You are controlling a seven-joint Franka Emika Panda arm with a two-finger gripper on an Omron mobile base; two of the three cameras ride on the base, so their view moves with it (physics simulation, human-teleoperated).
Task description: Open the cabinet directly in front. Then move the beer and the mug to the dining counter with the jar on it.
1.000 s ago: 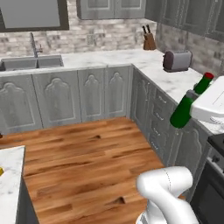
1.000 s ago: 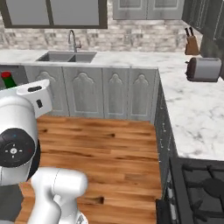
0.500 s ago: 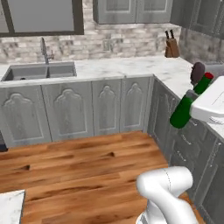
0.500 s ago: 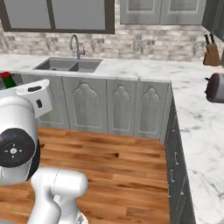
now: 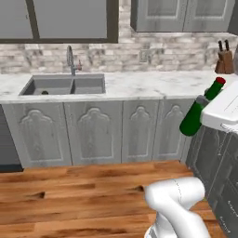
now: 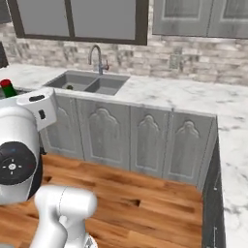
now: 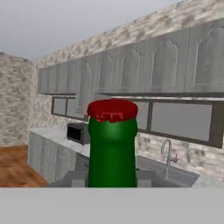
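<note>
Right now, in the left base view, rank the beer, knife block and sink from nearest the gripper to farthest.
1. Beer: held in the gripper, right side.
2. Knife block: on the counter behind, far right.
3. Sink: far left.

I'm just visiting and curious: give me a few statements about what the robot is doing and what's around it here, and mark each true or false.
1. The gripper holds a green bottle. True.
2. The bottle's cap is blue. False: it is red.
3. A sink with a faucet sits in the marble counter. True.
4. The floor is white tile. False: it is wood.
5. A knife block stands on the counter. True.
</note>
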